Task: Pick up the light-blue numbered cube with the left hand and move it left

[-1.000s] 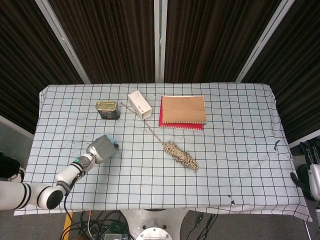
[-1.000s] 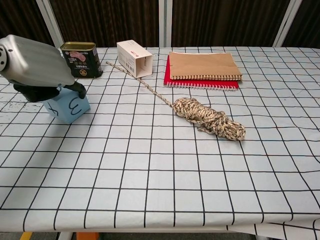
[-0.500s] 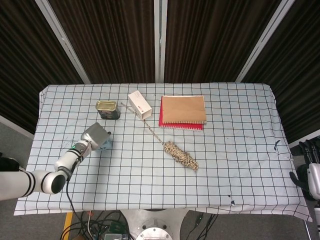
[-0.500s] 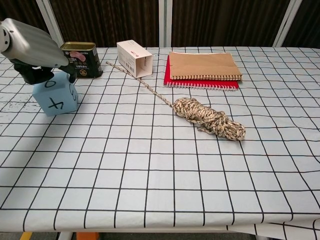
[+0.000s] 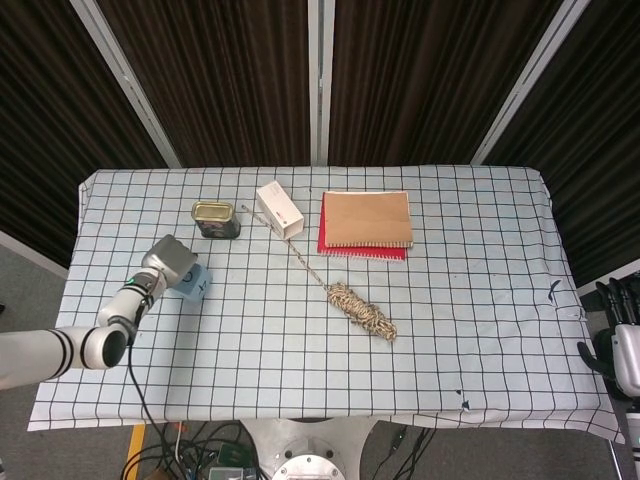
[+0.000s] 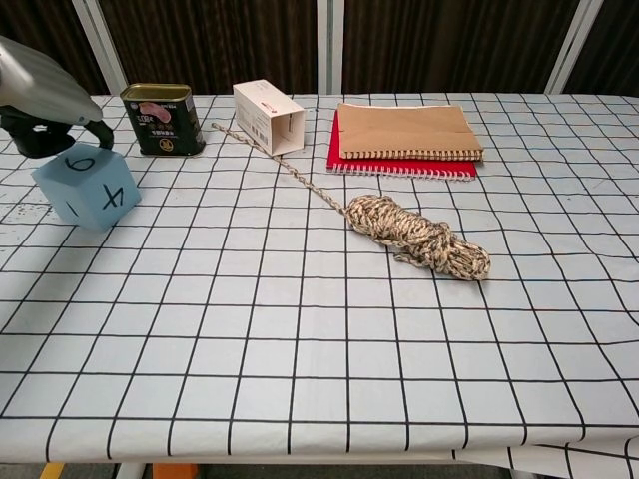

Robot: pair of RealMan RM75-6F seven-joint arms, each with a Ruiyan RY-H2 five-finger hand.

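The light-blue numbered cube (image 5: 194, 284) (image 6: 87, 188) hangs tilted at the left side of the table, black digits on its faces. My left hand (image 5: 170, 262) (image 6: 40, 97) grips it from above, its grey back covering the cube's top; the fingers are mostly hidden. In the chest view the hand is cut off by the left edge. My right hand (image 5: 618, 335) hangs beyond the table's right edge, dark fingers pointing up and apart, holding nothing.
A tin can (image 5: 216, 219) (image 6: 162, 120) stands just behind the cube. A white box (image 5: 279, 209) (image 6: 270, 117), a brown notebook on a red one (image 5: 365, 222) (image 6: 404, 135) and a coiled rope (image 5: 362, 310) (image 6: 419, 237) lie to the right on the checked tablecloth (image 6: 300, 339).
My left hand has carried the cube leftward and slightly away from me, and the cube has turned, showing different digits. The right hand has hardly moved.
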